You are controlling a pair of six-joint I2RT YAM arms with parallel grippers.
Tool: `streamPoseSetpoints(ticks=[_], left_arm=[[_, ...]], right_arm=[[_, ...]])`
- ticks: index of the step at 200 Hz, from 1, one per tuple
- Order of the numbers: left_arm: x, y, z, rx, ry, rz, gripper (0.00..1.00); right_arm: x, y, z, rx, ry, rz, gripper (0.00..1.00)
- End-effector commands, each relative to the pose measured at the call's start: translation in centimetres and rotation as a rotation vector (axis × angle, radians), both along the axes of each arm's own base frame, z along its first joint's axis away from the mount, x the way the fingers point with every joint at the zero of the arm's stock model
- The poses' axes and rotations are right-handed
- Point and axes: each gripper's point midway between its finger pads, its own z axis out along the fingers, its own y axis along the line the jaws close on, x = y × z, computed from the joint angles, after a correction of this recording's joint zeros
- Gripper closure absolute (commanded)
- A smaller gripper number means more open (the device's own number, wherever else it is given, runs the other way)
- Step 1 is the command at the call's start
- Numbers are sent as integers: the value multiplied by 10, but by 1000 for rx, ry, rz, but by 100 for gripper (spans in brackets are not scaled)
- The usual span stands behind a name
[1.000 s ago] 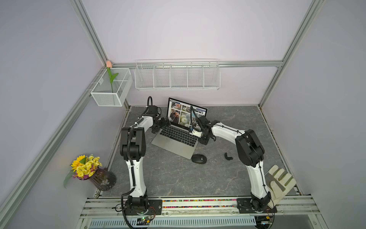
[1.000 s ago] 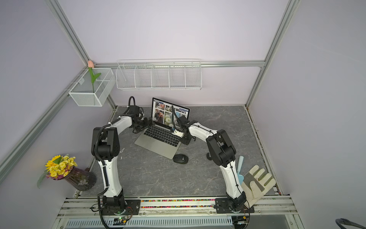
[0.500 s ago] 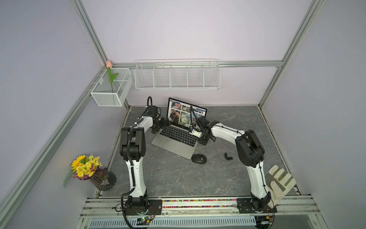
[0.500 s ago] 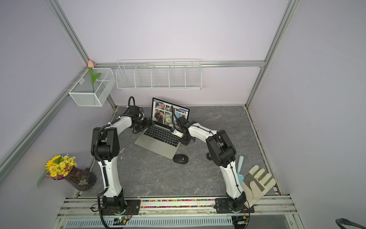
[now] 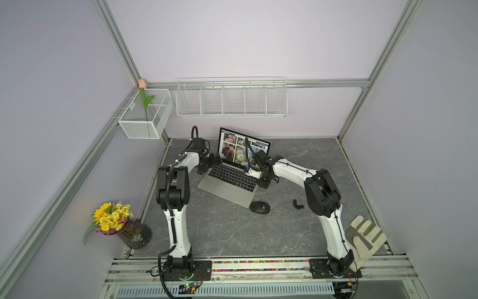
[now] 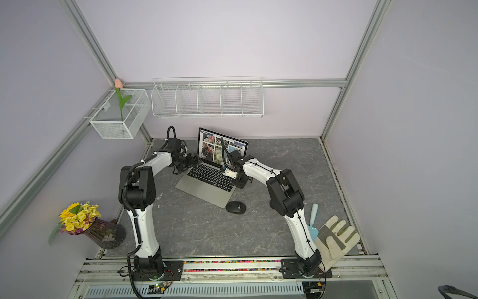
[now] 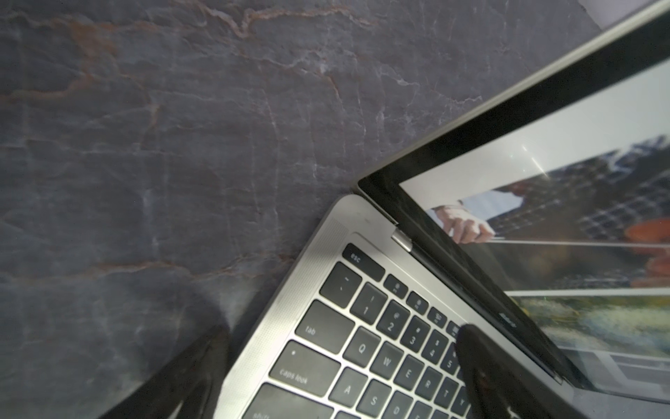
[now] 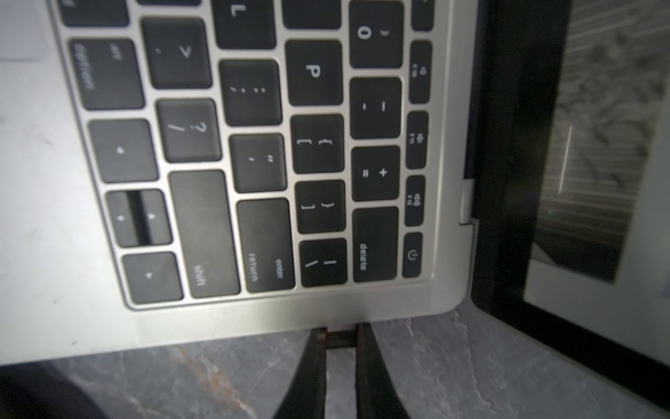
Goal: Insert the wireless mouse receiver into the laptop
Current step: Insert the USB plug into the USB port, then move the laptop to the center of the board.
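Observation:
The silver-grey laptop (image 5: pixel 227 187) (image 6: pixel 204 190) stands open at the back middle of the table, its screen showing photos. In the right wrist view my right gripper (image 8: pixel 340 332) is shut on the wireless mouse receiver (image 8: pixel 340 341), a tiny dark stub pressed against the laptop's (image 8: pixel 36 217) side edge near the delete key. In both top views that gripper (image 5: pixel 266 182) (image 6: pixel 240 182) sits at the laptop's right edge. My left gripper (image 5: pixel 216 160) (image 6: pixel 192 160) is open at the laptop's back left corner. One of its fingers (image 7: pixel 482 362) is over the keys and the other is off the laptop's (image 7: pixel 326 235) edge.
A flat black mouse (image 5: pixel 259 207) (image 6: pixel 236 207) lies by the laptop's front corner, with a small black hooked cover piece (image 5: pixel 298 204) to its right. A work glove (image 5: pixel 364 239) and a light blue trowel (image 6: pixel 313 220) lie front right. A flower vase (image 5: pixel 129 233) stands front left.

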Motion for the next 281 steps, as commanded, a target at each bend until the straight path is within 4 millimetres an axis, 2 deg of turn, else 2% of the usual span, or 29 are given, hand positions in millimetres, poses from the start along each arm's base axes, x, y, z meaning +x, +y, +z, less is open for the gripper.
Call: streamPoseSetpoints(ticks=[1,18,27,45,75,88,105,113,137,157,168,221,262,281], left_arm=[[-59,-12,-60,-32,282,-5,0],[-60,-11,-60,-28,281,-7,0],[-60,-10,-59,-19,281,-7,0],[-60,-8,-57,-11,277,-8,0],[-58,-2,-52,-4,262,2,0],[-57,3,-51,0,256,14,0],[-56,7,-50,1,254,26,0],[-56,8,-51,2,252,26,0],[-56,11,-52,0,255,36,0],[-56,12,-51,2,251,40,0],[-56,13,-50,5,250,42,0],[-60,17,-54,8,261,46,0],[-62,16,-56,-4,266,51,0],[-65,15,-58,-10,272,51,0]], right_arm=[[-2,45,-6,87,-22,106,93],[0,43,-12,89,-25,98,93],[0,41,-10,95,-24,84,88],[-1,40,10,161,-40,59,63],[-9,24,64,283,-145,-2,36],[-14,12,82,339,-166,-95,25],[-16,-1,93,449,-153,-326,0],[-17,-5,90,503,-112,-477,11],[-22,-10,67,628,70,-925,11],[-21,9,52,785,227,-1116,11],[-20,16,44,815,274,-1179,11],[-18,32,15,821,336,-1241,11],[-15,45,16,857,349,-1209,12],[-10,41,15,829,299,-1199,11]])
